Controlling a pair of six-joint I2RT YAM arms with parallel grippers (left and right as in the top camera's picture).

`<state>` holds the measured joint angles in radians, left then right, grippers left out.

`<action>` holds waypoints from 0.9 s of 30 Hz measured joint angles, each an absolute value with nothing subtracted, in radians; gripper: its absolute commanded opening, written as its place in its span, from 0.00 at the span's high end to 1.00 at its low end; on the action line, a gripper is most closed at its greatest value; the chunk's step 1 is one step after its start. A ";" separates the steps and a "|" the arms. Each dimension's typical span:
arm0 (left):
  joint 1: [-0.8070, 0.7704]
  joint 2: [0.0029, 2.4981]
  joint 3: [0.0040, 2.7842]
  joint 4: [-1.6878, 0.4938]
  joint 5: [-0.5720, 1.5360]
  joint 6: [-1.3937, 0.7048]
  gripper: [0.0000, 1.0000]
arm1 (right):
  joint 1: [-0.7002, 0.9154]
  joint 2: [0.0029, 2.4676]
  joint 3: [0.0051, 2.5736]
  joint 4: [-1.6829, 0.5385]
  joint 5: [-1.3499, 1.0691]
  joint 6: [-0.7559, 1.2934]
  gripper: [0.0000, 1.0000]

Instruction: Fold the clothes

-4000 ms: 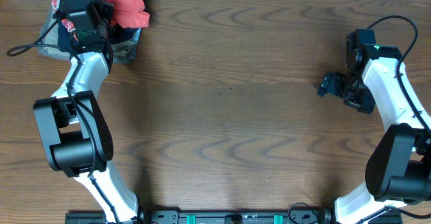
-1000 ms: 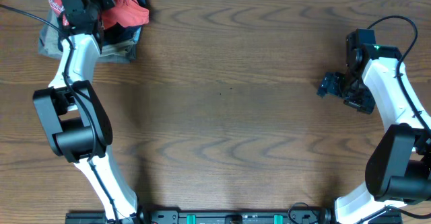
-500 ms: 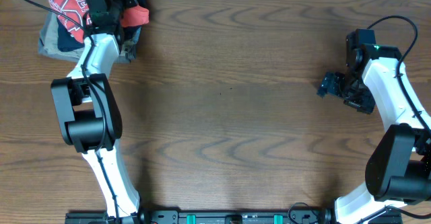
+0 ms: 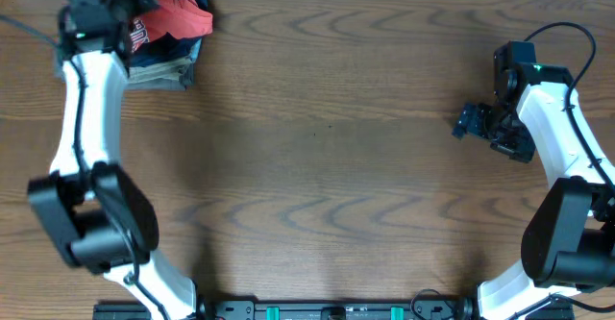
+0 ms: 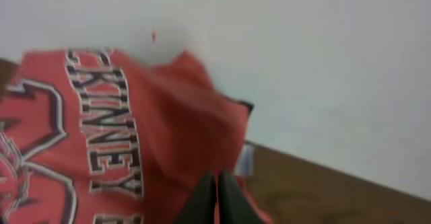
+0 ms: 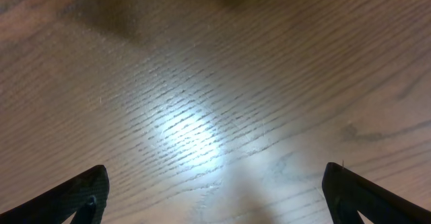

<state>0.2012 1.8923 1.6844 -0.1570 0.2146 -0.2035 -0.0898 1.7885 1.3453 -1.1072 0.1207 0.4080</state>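
Wooden table (image 4: 327, 147); left gripper (image 5: 214, 183) pinches coral T-shirt (image 5: 135, 136) at far-left corner; right gripper (image 6: 215, 170) wide, empty.

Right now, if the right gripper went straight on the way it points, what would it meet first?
The right gripper would meet the wooden table first. Its wrist view shows only bare wood ahead between its open jaws, though how far off is hard to judge.

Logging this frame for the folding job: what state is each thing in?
T-shirt: crumpled, not folded, pinched by the left gripper.
Left gripper: shut on the T-shirt.
Right gripper: open, empty.
Folded pile: stacked, partly under the T-shirt.
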 measured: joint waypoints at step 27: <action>0.186 2.140 1.679 -0.059 0.282 -0.182 0.94 | -0.090 1.789 1.345 -1.107 0.121 0.408 0.01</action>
<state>0.1860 2.1395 1.6787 -0.0589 0.2821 -0.1822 -0.0898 1.7885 1.3453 -1.1069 0.1207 0.4080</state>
